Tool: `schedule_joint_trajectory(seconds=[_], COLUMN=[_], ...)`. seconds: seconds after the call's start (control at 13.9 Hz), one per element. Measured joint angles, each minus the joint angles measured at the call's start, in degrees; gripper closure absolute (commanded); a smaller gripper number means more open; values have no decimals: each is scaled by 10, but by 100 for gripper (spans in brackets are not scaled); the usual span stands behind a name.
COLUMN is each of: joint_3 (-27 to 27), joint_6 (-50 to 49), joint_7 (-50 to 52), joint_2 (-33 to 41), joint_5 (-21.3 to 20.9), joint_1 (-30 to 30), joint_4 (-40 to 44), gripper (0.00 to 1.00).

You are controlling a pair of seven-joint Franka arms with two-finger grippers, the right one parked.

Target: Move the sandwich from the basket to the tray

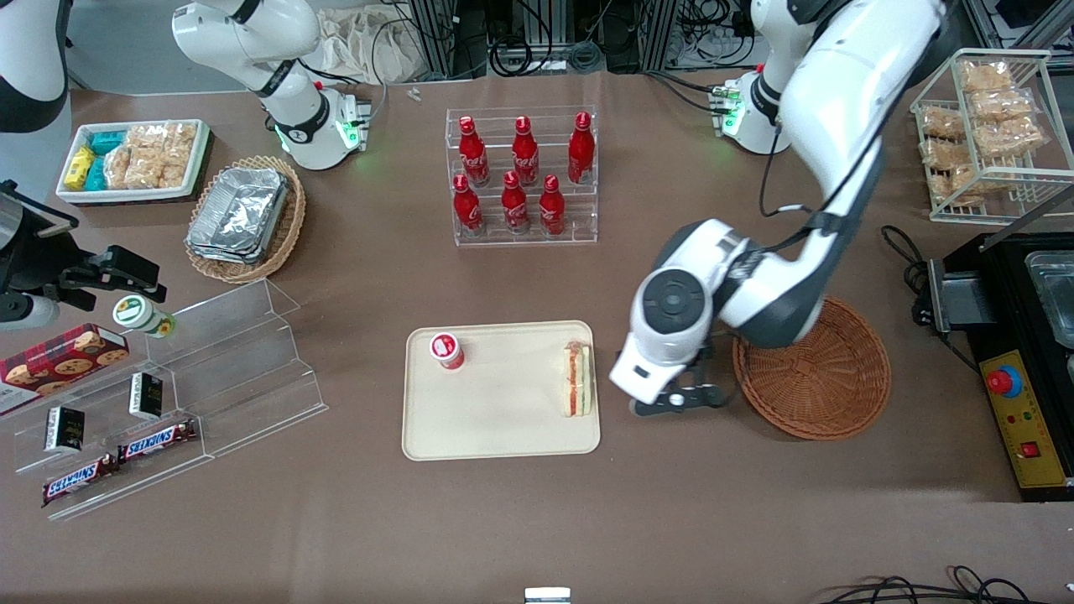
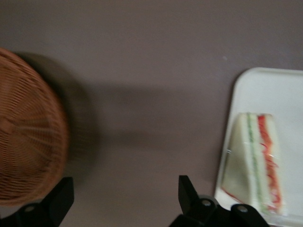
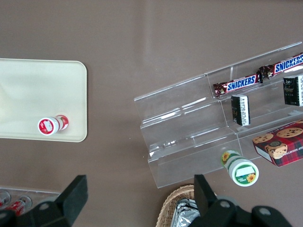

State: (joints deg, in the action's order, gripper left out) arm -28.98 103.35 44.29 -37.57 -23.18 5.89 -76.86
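Note:
The wrapped sandwich [image 1: 576, 379] [image 2: 258, 163] lies on the cream tray [image 1: 495, 419] [image 2: 279, 90], along the tray's edge nearest the working arm. The round reddish-brown wicker basket [image 1: 826, 377] [image 2: 26, 146] stands on the table beside the tray, with nothing showing in it. My gripper [image 1: 671, 401] [image 2: 125, 196] hangs over bare table between the tray and the basket. It is open with its fingers spread wide and nothing between them.
A small red-capped bottle [image 1: 446, 350] [image 3: 51, 125] also rests on the tray. A clear rack of red cola bottles [image 1: 522, 180] stands farther from the front camera. Clear acrylic steps with snacks [image 1: 159, 403] lie toward the parked arm's end. A black control box [image 1: 1019, 403] sits past the basket.

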Motion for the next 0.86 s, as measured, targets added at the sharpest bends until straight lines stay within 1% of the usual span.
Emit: schedule_joint_trajectory(seconds=[0.07, 0.22, 0.36, 0.5, 0.65, 0.86], joint_3=[0, 0, -1, -1, -2, -2], joint_6=[-5, -11, -10, -10, -10, -10], joint_7=[-24, -63, -101, -117, -124, -128], joint_2=[19, 63, 109, 146, 176, 210], joint_5=[20, 84, 119, 132, 138, 162], joint_1=[-25, -81, -134, -168, -184, -205], joint_4=[-3, -28, -72, -103, -124, -150], gripper=[3, 4, 5, 5, 5, 5])
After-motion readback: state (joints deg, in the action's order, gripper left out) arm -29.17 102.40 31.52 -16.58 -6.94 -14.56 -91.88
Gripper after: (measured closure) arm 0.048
